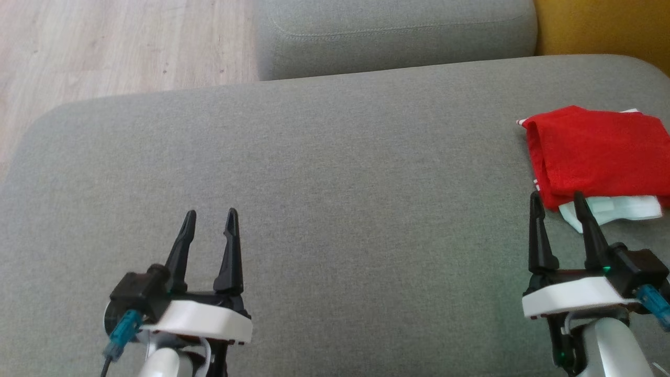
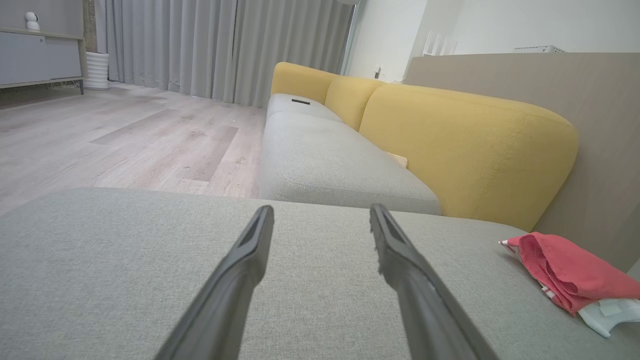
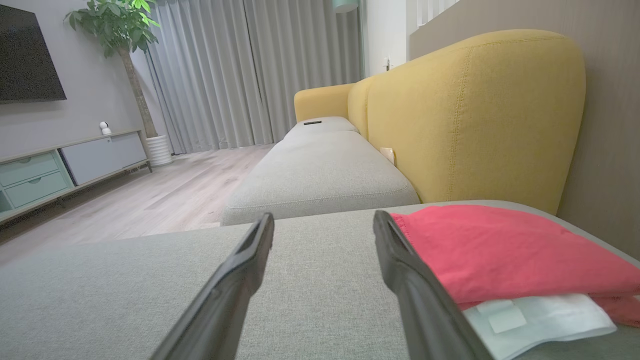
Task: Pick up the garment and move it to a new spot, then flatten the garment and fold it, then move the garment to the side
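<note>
Red garment, folded, with white fabric showing at its near edge, lies at the right edge of the grey sofa cushion. Right gripper sits over the cushion's near right part, fingers spread and empty, tips just beside the garment. Left gripper sits over the cushion's near left part, fingers likewise parted, holding nothing.

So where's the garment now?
In the head view the garment lies folded at the right of the grey cushion, just ahead of the right end effector.
</note>
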You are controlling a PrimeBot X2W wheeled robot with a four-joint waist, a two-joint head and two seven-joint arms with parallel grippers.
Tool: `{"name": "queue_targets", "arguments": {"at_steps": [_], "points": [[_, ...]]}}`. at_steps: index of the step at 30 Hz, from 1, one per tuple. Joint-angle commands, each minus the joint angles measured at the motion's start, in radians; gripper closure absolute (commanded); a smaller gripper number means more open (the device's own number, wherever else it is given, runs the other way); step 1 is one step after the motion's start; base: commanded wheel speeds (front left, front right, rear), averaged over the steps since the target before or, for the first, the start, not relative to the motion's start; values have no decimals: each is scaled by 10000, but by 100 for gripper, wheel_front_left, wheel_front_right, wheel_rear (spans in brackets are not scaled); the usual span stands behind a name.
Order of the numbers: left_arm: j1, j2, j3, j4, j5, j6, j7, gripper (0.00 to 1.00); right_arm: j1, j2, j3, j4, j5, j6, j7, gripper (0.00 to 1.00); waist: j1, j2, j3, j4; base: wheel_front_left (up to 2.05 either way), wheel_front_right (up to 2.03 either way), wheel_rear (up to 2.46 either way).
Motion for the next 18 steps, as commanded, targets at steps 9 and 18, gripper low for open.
{"name": "queue_targets", "arguments": {"at_steps": [9, 18], "points": [[-340, 14, 630, -327, -207, -54, -53, 0, -263, -40, 418, -365, 13, 67, -114, 0, 0, 0, 31, -28, 0, 0, 0], [-234, 14, 796, -391, -362, -204, -53, 0, -264, -40, 445, -400, 61, 67, -115, 0, 0, 0, 18, -38, 0, 0, 0]]}}
